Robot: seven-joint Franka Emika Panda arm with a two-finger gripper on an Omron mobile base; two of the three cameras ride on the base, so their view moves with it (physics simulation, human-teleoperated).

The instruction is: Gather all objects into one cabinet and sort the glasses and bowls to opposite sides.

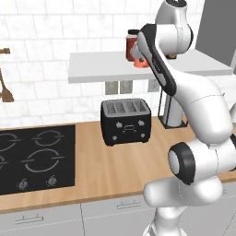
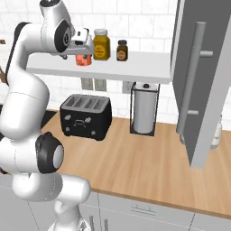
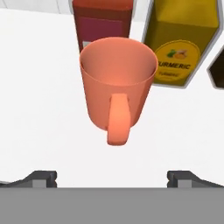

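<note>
Home kitchen, wooden counter (image 1: 115, 161) with black toaster (image 1: 126, 121), hob (image 1: 37, 159) (four rings), white tiled wall (image 1: 46, 41), spice jars (image 2: 101, 44).

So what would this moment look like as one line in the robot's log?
phase: approaching mug | gripper: open, short of handle | mug: upright on shelf, before red jar | cabinet door: open

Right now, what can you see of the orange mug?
The mug is salmon-orange, matte, ceramic-looking, with one loop handle turned toward the claw. It stands upright and empty on the white shelf, just in front of a red jar, with a yellow turmeric jar beside it. The claw is open, fingertips spread wide and short of the mug; only the shelf under it plainly touches it.
</note>
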